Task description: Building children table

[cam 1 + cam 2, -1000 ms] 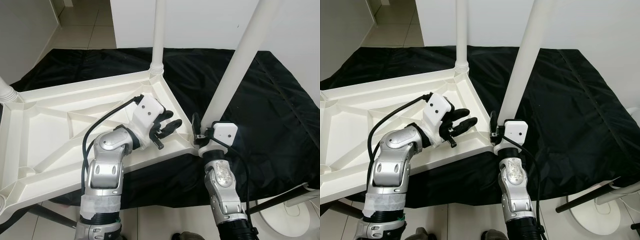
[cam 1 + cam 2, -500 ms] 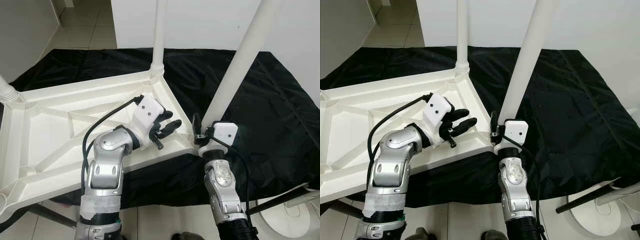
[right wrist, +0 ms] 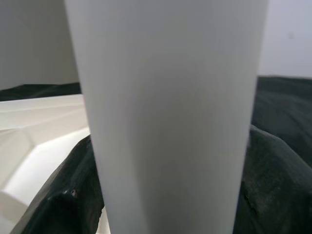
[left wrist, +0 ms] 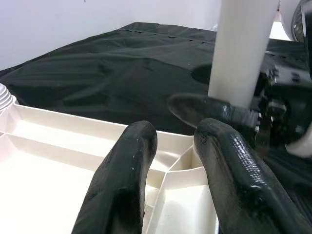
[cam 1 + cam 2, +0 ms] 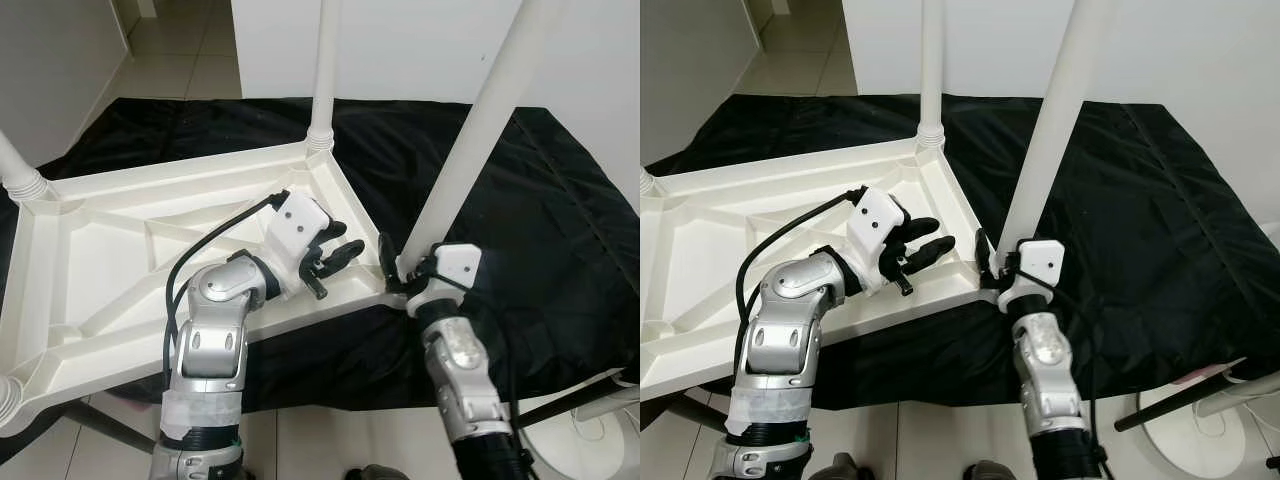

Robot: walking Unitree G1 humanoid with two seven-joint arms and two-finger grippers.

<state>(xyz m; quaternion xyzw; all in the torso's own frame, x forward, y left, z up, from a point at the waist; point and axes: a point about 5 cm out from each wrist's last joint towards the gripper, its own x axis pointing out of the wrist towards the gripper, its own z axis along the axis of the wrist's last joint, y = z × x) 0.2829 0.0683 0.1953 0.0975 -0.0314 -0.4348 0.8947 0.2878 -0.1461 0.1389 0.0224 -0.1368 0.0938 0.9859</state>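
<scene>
A white plastic table top (image 5: pixel 120 250) lies upside down on a black cloth (image 5: pixel 560 220). One white leg (image 5: pixel 322 80) stands in its far corner and another leg (image 5: pixel 20 178) at its left corner. My right gripper (image 5: pixel 405 265) is shut on a third white leg (image 5: pixel 470 150), low down at the near right corner of the table top. In the right wrist view this leg (image 3: pixel 170 112) sits between the two black fingers (image 3: pixel 58 204). My left gripper (image 5: pixel 345 240) hovers open over the ribbed underside beside that corner, with nothing between its fingers (image 4: pixel 131 165).
A white wall stands behind the cloth. Tiled floor lies at the far left and along the near edge. A white round base (image 5: pixel 590 440) with a dark bar (image 5: pixel 560 400) sits on the floor at the near right.
The whole picture has shifted slightly right, so the camera moved. My right forearm leans a little more to the right, still holding the leg. The left gripper has stayed put.
</scene>
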